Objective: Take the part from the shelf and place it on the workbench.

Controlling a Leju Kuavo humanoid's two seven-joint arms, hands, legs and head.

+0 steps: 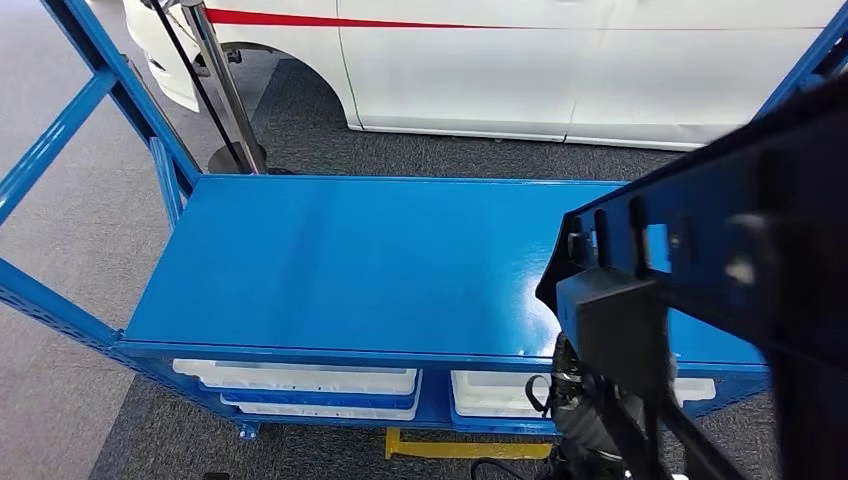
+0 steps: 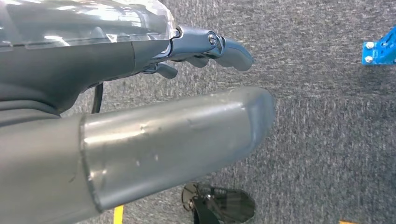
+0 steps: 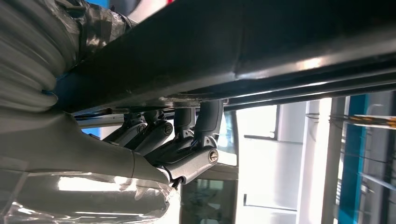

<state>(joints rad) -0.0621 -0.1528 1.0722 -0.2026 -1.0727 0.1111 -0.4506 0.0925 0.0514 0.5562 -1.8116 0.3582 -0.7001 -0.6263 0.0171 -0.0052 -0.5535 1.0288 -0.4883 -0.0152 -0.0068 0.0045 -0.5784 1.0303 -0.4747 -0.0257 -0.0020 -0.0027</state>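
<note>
A long black part (image 1: 740, 230) with slots and ribs hangs at the right of the head view, above the right end of the blue top surface (image 1: 350, 260). My right hand (image 3: 173, 140) grips it from beneath, and its fingers (image 3: 205, 126) curl up against the dark part (image 3: 261, 46). The part hides most of that hand in the head view. My left hand (image 2: 177, 135) hangs over grey carpet with its thumb and fingers (image 2: 219, 46) apart, holding nothing.
The blue surface belongs to a blue metal frame with uprights (image 1: 60, 130) at the left. White bins (image 1: 300, 380) sit on the level below. Behind it stand a white car (image 1: 560, 60) and a metal post (image 1: 225, 80). A yellow line (image 1: 460, 448) marks the floor.
</note>
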